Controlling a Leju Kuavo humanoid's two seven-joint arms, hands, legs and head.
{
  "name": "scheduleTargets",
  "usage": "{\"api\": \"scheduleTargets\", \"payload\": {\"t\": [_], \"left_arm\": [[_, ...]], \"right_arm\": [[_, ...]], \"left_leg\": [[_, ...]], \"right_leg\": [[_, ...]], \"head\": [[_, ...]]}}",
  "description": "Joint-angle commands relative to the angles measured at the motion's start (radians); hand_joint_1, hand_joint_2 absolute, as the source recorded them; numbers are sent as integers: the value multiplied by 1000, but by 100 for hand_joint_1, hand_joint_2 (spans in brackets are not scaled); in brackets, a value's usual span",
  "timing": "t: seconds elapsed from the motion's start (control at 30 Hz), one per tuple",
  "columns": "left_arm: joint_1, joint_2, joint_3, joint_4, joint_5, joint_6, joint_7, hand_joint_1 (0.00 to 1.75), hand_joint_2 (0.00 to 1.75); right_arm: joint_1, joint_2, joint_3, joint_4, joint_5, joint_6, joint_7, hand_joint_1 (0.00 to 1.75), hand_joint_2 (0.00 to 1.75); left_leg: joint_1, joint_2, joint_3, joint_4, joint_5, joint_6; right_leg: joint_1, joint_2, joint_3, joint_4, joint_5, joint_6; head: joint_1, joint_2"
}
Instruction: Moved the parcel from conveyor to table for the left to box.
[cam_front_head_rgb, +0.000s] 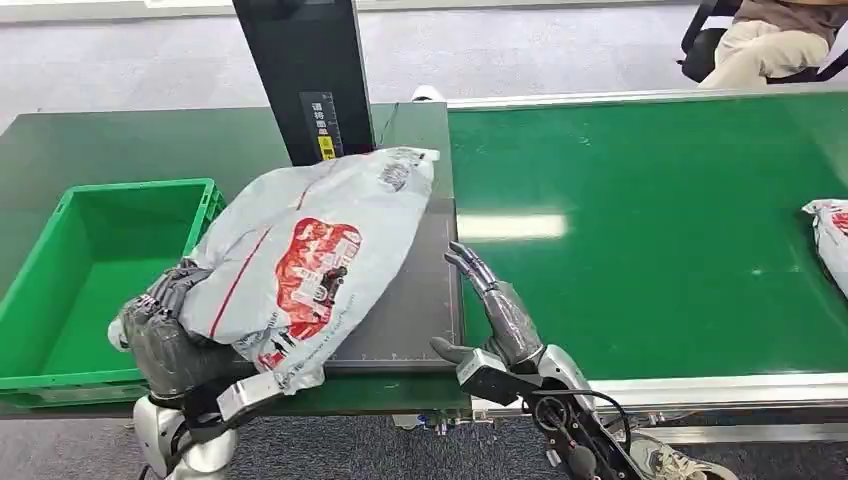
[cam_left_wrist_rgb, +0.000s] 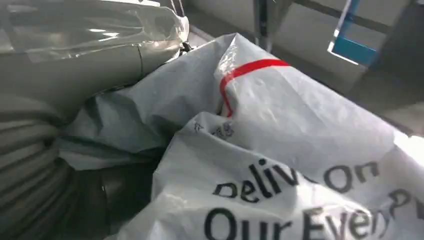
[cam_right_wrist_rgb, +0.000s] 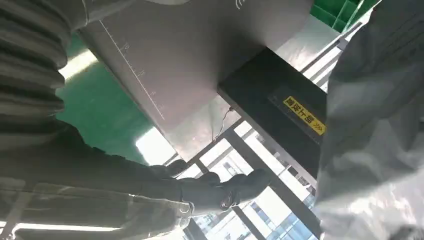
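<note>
Parcel (cam_front_head_rgb: 310, 250) in the air above the dark pad (cam_front_head_rgb: 415, 300) beside the bin (cam_front_head_rgb: 60, 290), left hand (cam_front_head_rgb: 165, 330) apparently gripping its near end (left wrist view shows its print), right hand (cam_front_head_rgb: 490, 305) empty, fingers spread, second parcel (cam_front_head_rgb: 830, 235) on conveyor (cam_front_head_rgb: 650, 250), black post (cam_front_head_rgb: 300, 75) behind.

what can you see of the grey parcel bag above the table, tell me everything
The parcel is a soft, crinkled grey plastic mailer bag with a thin red stripe, a red printed patch and black lettering. It looks stuffed and lumpy, slanting in the air above the dark mat on the table, one end near the black post, the other held up by the left hand. The left hand grips its lower end, beside the green box. The right hand is apart from it.
</note>
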Motion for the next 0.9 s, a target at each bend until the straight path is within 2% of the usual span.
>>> {"api": "scheduleTargets", "payload": {"t": [0.03,0.07,0.17,0.3,0.37,0.6,0.73,0.77,0.8,0.9], "left_arm": [[-31,-35,105,38,-7,2,-26,175,175],[-31,-35,105,38,-7,2,-26,175,175],[-61,-53,219,25,-37,2,-26,175,175],[-78,-30,344,11,-24,2,-26,175,175],[-98,-30,425,15,-19,2,-26,175,175],[-174,-13,568,162,-61,2,-26,175,175],[-182,-20,594,190,-67,2,-26,175,175],[-162,9,567,196,-35,2,-3,175,175],[-186,-4,593,238,-62,2,-26,175,175],[-198,6,568,301,-54,2,-26,175,175]], "right_arm": [[-23,-3,24,54,0,-2,1,0,175],[-23,-3,24,54,0,-2,1,0,175],[-18,4,21,51,1,0,1,0,175],[-4,5,14,43,8,-2,0,0,175],[4,5,6,34,11,-1,0,0,175],[-3,13,-9,34,22,9,7,0,175],[-4,10,-6,39,28,-1,8,0,175],[-1,12,-4,38,30,5,9,0,175],[0,9,-8,37,30,7,9,0,175],[-4,-4,10,35,14,-10,16,0,175]], "left_leg": [[1,-1,2,-1,0,3],[1,-1,2,-1,0,3],[1,0,1,0,0,2],[1,1,3,-2,0,3],[1,1,2,-1,0,2],[0,0,3,-2,0,3],[1,0,3,-2,0,3],[0,0,2,-2,0,2],[0,1,4,-3,0,3],[0,-2,2,-2,0,2]], "right_leg": [[2,-1,3,-3,1,-4],[1,-2,2,-2,0,-3],[1,0,1,-1,0,-3],[3,1,3,-3,1,-5],[1,0,1,-1,0,-3],[1,-1,3,-2,0,-4],[2,-1,3,-2,1,-4],[1,-1,2,-2,0,-3],[2,0,4,-3,1,-5],[1,-2,2,-2,0,-3]], "head": [[0,0],[0,0],[0,0],[0,0],[0,0],[1,0],[0,0],[0,0],[0,0],[0,0]]}}
